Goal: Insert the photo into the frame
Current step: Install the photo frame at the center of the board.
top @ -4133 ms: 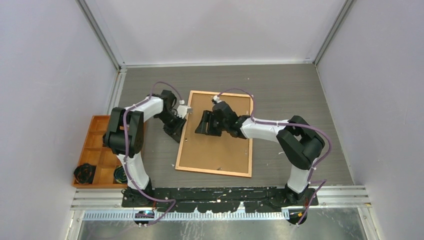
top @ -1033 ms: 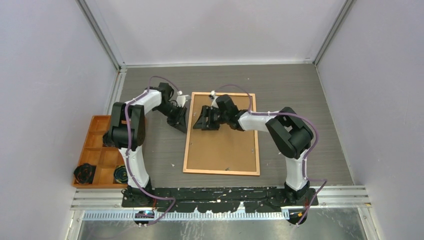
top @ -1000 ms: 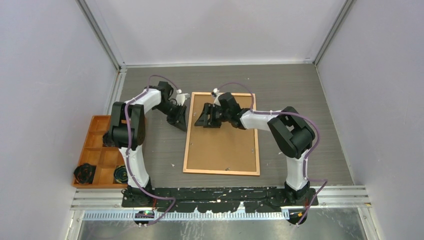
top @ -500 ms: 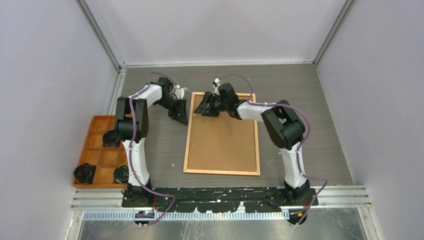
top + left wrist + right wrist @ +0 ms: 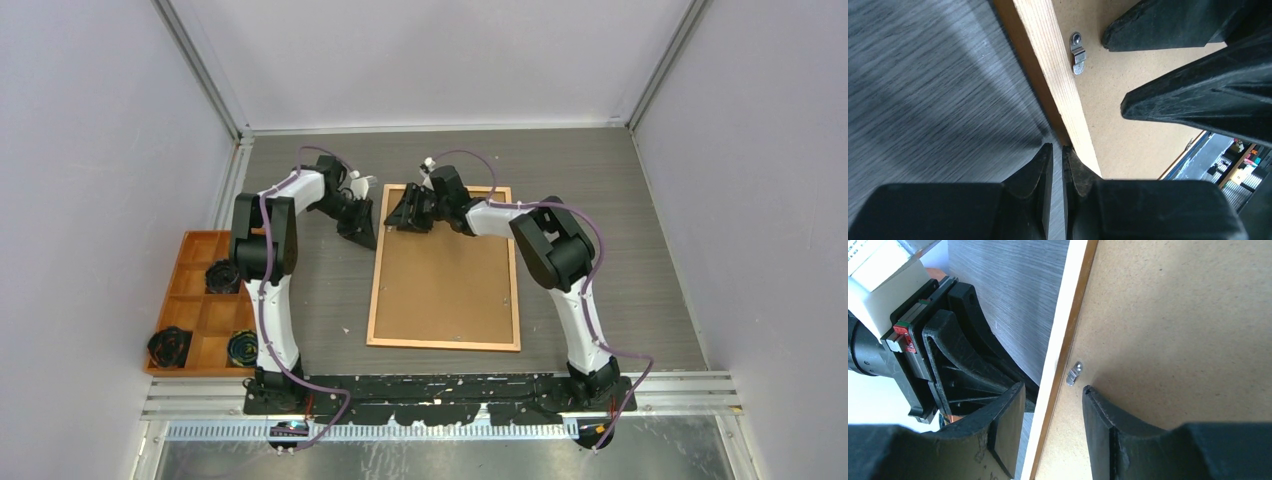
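The frame (image 5: pixel 445 270) lies face down on the table, its brown fibreboard back up. The photo does not show in any view. My left gripper (image 5: pixel 365 238) sits on the table just outside the frame's left rail (image 5: pixel 1058 75) near the far corner. Its fingers (image 5: pixel 1040 170) are closed to a thin slit with nothing between them. My right gripper (image 5: pixel 395 220) is open and just inside the same rail (image 5: pixel 1060 345), both fingers over the backboard. A small metal clip (image 5: pixel 1074 373) lies just ahead of its fingers, and also shows in the left wrist view (image 5: pixel 1078 54).
An orange compartment tray (image 5: pixel 185 240) with black items stands at the left edge of the table. Grey walls enclose the table on three sides. The two grippers are close together, on either side of the frame's left rail.
The frame has been turned square to the table edge. Both grippers have moved toward the far left corner of the frame, and the right elbow has swung left.
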You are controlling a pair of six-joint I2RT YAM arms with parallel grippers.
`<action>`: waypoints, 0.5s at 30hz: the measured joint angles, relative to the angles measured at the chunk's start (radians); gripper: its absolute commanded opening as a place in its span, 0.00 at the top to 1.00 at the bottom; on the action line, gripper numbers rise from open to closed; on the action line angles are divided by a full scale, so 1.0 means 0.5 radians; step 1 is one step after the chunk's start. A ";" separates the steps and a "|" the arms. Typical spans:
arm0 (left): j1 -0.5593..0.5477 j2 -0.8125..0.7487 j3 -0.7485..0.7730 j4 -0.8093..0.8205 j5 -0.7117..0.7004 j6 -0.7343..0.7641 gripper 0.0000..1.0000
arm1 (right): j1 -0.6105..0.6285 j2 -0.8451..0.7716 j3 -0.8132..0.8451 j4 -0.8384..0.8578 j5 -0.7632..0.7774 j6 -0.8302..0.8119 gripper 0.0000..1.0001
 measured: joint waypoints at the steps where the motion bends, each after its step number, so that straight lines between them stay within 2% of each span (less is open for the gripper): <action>1: 0.000 0.000 -0.001 0.002 0.000 -0.002 0.86 | 0.004 0.004 0.004 0.000 0.000 0.002 0.50; 15: 0.000 0.000 -0.009 0.016 0.001 -0.009 0.86 | 0.050 0.051 0.058 0.003 0.008 0.049 0.53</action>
